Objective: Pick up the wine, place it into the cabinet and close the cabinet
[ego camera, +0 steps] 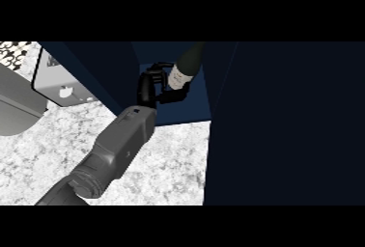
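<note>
Inside the cabinet opening: wine bottle point(184, 65), tilted, neck toward the upper right, pale label facing the camera.
Hand: left hand point(153, 86), fingers and thumb curled round the lower body of the bottle.
Other hand: right hand not in view.
Step in hand: placing, by judgement; the bottle is within the cabinet point(182, 113) but not yet released.
Next move: likely to stand the bottle on the shelf, uncurl the fingers, draw the arm back out, then swing the door point(285, 125) shut.
Edges: door panel just right of the bottle; cabinet side wall just left of the hand.
Open room: speckled counter point(171, 159) below; microwave point(64, 82) at far left, well apart.
</note>
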You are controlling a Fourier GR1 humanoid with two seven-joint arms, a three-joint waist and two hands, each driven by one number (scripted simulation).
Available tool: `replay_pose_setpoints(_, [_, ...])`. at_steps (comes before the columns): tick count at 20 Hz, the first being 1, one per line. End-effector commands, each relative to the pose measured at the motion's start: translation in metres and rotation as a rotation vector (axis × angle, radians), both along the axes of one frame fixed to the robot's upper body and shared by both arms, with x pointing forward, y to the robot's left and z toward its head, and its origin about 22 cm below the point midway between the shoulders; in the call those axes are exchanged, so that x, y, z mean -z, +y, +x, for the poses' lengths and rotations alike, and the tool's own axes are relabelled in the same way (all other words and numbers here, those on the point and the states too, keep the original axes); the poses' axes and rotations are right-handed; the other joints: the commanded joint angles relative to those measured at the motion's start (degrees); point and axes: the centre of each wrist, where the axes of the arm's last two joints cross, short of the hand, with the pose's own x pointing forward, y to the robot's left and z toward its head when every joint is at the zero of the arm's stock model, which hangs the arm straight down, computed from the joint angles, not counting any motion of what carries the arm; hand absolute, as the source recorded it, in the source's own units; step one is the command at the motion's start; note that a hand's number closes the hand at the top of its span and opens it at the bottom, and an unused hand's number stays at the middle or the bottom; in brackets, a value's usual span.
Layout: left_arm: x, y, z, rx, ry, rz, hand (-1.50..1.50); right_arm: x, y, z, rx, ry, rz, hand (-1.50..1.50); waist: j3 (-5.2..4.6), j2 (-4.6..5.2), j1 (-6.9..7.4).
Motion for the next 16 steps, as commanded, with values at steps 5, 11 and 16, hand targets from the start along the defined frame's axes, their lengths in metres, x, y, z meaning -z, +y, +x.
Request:
replay_pose_setpoints(5, [-0.019,-0.002,0.013,-0.005,-0.017,0.019,1.5,0.003,-0.005,-0.005,0.026,-0.001,-0.014,-1.5,0.03,0.04,0.45])
replay_pose_setpoints(11, [-0.036,-0.008,0.021,-0.035,-0.032,0.072,1.5,0.005,-0.004,0.0,-0.021,0.0,-0.001,-1.5,0.07,0.49,-0.58])
replay_pose_setpoints(16, [-0.04,-0.008,0.024,-0.066,-0.061,0.084,1.5,-0.003,-0.006,0.0,0.006,-0.01,-0.018,-1.5,0.01,0.57,-0.17])
